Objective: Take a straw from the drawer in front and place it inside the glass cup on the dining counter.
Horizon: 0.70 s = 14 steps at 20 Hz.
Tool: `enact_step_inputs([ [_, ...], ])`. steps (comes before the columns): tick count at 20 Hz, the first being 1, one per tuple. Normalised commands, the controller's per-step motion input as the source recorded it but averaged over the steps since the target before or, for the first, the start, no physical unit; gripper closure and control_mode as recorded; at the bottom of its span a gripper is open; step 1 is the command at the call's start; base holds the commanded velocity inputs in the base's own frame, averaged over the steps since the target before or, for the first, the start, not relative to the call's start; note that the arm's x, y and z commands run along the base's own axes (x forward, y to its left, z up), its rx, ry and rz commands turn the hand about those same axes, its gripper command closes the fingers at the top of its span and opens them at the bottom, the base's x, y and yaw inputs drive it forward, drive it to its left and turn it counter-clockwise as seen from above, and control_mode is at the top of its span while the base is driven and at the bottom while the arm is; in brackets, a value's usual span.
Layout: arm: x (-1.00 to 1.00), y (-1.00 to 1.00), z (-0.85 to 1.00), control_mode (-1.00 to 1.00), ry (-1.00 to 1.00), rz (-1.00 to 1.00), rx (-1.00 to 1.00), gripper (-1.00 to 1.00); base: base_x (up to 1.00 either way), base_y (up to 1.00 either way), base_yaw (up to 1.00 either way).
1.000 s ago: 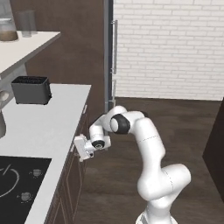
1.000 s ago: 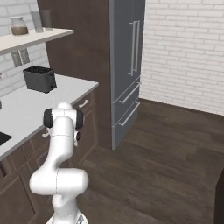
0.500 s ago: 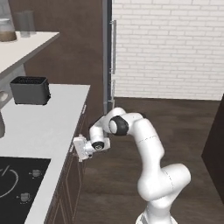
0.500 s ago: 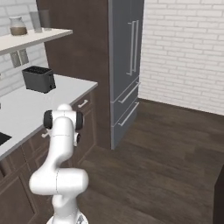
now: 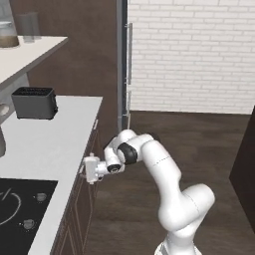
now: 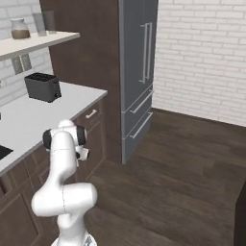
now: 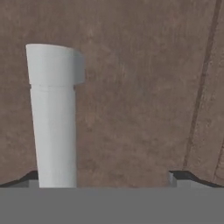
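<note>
The drawer (image 7: 131,96) has a dark brown wooden front with a pale bar handle (image 7: 54,113) across it, and it is closed. My gripper (image 7: 103,179) is open and empty right in front of it, the handle standing just inside the left fingertip (image 7: 27,178). From the left base view, the gripper (image 5: 85,169) sits against the drawer front (image 5: 88,164) under the white worktop's edge. In the right base view the hand (image 6: 82,153) is mostly hidden behind my arm. The straw, glass cup and dining counter are out of view.
The white worktop (image 5: 55,144) carries a black toaster (image 5: 34,102) and a black hob (image 5: 20,204). A shelf (image 5: 30,50) above holds a jar and a clear tumbler. A tall grey fridge (image 6: 139,72) stands beyond. A dark wood floor (image 5: 199,144) lies to the right.
The hand has turned nearly in place at the drawer front; the jaws stay wide apart.
</note>
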Motion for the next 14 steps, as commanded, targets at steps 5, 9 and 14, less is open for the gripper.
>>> enact_step_inputs([
  [5, 0.13, 0.76, 0.02, -1.0, 0.23, -0.32, -0.74, 1.0, 0.0, 0.0, 0.0],
  [9, 0.0, 0.49, 0.0, -1.0, 0.22, -0.38, -0.82, 1.0, 0.0, 0.0, 0.0],
  [14, -0.01, 0.3, 0.0, -1.0, 0.16, -0.43, -0.82, 1.0, 0.0, 0.0, 0.0],
])
